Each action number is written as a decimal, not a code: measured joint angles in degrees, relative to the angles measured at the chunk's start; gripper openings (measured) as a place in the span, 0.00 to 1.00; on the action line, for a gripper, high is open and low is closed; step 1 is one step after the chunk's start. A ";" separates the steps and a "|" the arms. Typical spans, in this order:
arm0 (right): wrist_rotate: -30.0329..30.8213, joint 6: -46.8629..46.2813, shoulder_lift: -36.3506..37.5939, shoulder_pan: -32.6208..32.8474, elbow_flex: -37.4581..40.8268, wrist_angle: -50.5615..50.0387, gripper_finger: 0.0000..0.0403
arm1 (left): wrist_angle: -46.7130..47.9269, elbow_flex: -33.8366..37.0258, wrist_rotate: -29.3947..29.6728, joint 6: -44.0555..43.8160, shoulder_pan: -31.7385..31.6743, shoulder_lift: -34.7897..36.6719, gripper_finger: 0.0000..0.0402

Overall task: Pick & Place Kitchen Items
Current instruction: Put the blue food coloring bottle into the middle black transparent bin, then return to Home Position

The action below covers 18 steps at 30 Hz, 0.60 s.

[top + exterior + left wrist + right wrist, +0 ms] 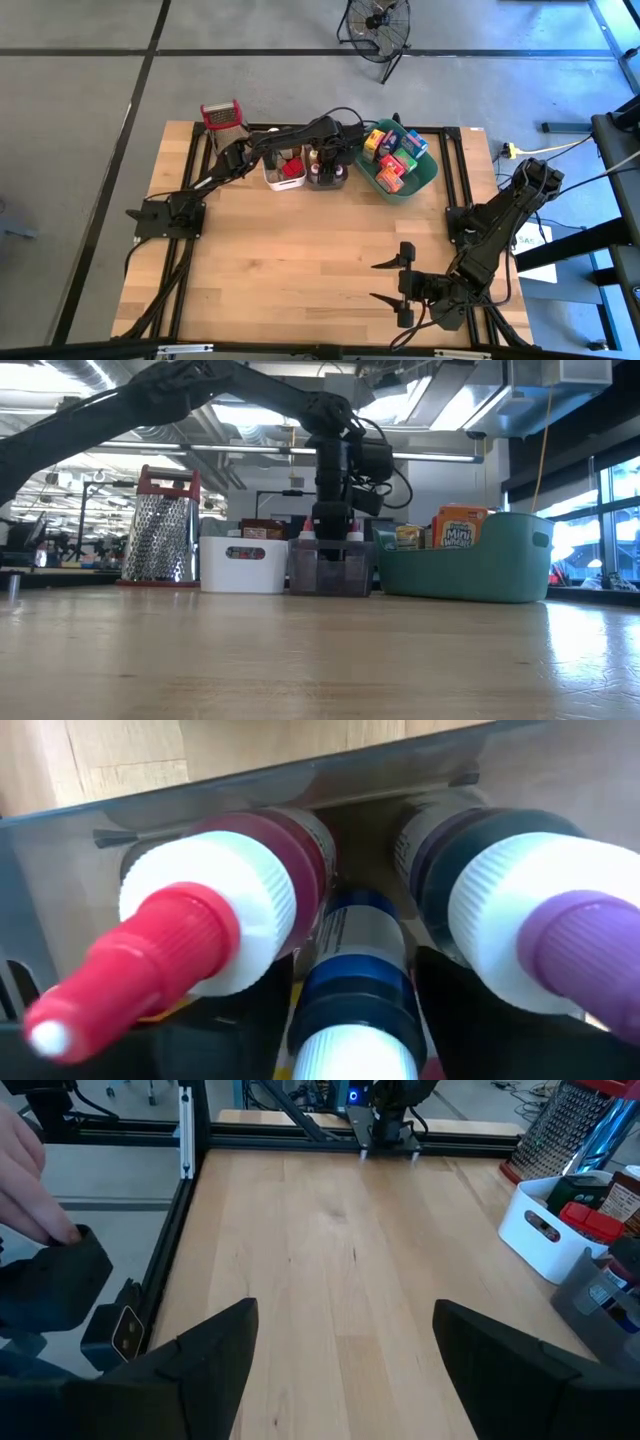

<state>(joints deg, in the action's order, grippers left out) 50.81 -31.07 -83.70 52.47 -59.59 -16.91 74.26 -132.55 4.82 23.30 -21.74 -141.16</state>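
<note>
My left gripper points straight down into the dark see-through bin at the table's far side. Its open fingers stand on either side of a blue-labelled bottle with a white cap. That bottle stands upright in the bin between a red-tipped bottle and a purple-tipped bottle. Beside the dark bin are a white bin holding jars and a teal bin filled with colourful boxes. My right gripper hovers open over the near right of the table, with nothing between its fingers.
A steel grater with a red handle stands at the far left corner, behind the white bin. The wide wooden tabletop lies between the bins and my right gripper. A person's hand shows beyond the table's edge in the right wrist view.
</note>
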 joint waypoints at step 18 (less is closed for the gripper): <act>0.02 -0.02 0.00 0.00 -0.02 -0.87 0.76 | 0.94 -2.25 4.91 -2.87 0.32 0.02 0.65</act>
<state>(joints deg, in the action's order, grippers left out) 50.83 -31.09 -83.70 52.47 -59.61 -17.78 75.20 -134.80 9.73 20.43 -21.43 -141.14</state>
